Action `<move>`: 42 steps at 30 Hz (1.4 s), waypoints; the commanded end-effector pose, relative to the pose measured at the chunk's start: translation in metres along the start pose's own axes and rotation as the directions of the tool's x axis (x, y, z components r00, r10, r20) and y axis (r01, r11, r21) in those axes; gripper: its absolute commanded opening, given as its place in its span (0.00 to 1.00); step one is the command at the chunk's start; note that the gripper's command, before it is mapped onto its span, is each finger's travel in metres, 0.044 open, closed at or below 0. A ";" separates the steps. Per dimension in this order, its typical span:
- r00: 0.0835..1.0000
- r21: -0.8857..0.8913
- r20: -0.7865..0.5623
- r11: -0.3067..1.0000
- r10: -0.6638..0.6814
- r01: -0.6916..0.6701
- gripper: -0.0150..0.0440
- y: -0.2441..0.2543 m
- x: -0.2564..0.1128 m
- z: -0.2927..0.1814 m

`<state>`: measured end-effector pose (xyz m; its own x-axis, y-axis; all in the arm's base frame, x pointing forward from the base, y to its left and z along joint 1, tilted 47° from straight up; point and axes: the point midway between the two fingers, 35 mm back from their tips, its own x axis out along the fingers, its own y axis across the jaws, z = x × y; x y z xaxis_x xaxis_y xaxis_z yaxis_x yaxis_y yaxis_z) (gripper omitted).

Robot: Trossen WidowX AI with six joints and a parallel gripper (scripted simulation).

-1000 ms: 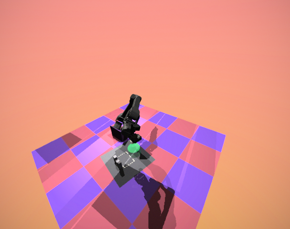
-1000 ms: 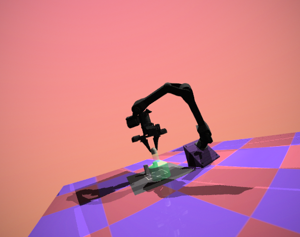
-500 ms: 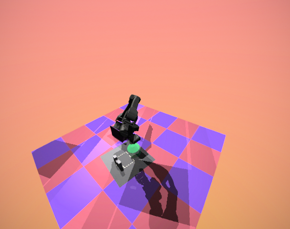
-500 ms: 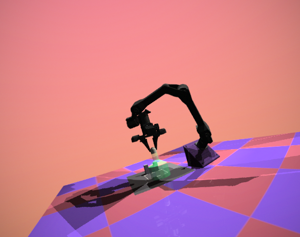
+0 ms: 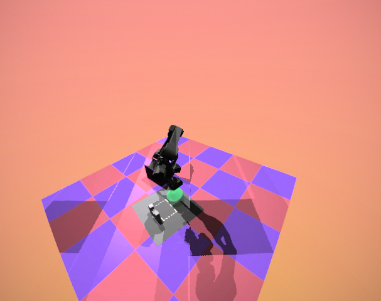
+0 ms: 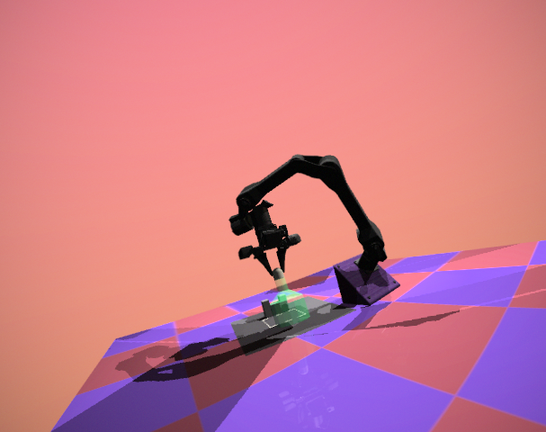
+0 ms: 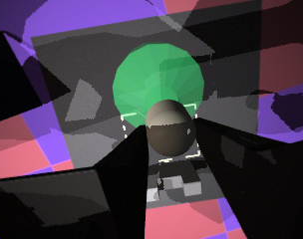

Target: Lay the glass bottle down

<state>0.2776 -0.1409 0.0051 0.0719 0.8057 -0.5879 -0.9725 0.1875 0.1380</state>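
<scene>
The jaws are closed on the glass bottle [image 5: 174,195] [image 6: 292,309] [image 7: 153,72], one finger either side of its rounded stopper [image 6: 278,273] [image 7: 170,134]. The grip is taken at the extreme top.

Bottle: neck uppermost, green body directly beneath the jaws. In the exterior view its long axis runs close to parallel with the post of the grey U-shaped rest [image 5: 155,214] [image 6: 265,309] [image 7: 192,188], so it is judged near upright. Whether its base touches the grey mat [image 5: 140,207] [image 6: 245,328] [image 7: 49,55] cannot be determined. In the wrist view the body lies at 12 o'clock from the stopper and the rest at 6 o'clock.

Surroundings, top view: the dashed outline [image 5: 176,212] [image 6: 269,327] [image 7: 129,116] lies near the bottle, at 7 o'clock, with the rest beyond its far side, between 7 and 8 o'clock of the bottle. The single arm [image 5: 172,147] [image 6: 309,166] reaches in over the worktop [image 5: 151,272] [image 6: 380,363] [image 7: 163,224] from 12 o'clock.

Assessment: laying down remains to be done. The neck should tip towards the rest, the body following into the outline. Risk noted: a grip so high may let the heavy end swing or slip; release only once both ends are supported.
</scene>
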 end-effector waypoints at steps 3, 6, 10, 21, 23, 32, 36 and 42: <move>1.000 -0.001 -0.005 1.000 0.000 0.000 0.47 0.000 -0.003 -0.011; 1.000 0.001 0.001 1.000 0.000 0.000 0.47 0.000 -0.003 -0.013; 1.000 0.003 0.009 1.000 -0.001 0.001 0.47 0.000 -0.004 -0.016; 1.000 0.011 0.030 1.000 -0.002 0.001 0.47 0.000 -0.005 -0.026; 0.999 0.013 0.033 1.000 -0.002 0.002 0.47 0.000 -0.005 -0.028; 0.999 0.021 0.050 1.000 -0.004 0.003 0.47 0.000 -0.006 -0.037; 0.998 0.025 0.058 1.000 -0.005 0.004 0.47 0.000 -0.006 -0.041; 0.998 0.032 0.068 0.999 -0.007 0.005 0.47 0.000 -0.006 -0.048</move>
<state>0.2684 -0.1682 -0.0230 0.0973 0.8448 -0.5262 -0.9630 0.2133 0.1644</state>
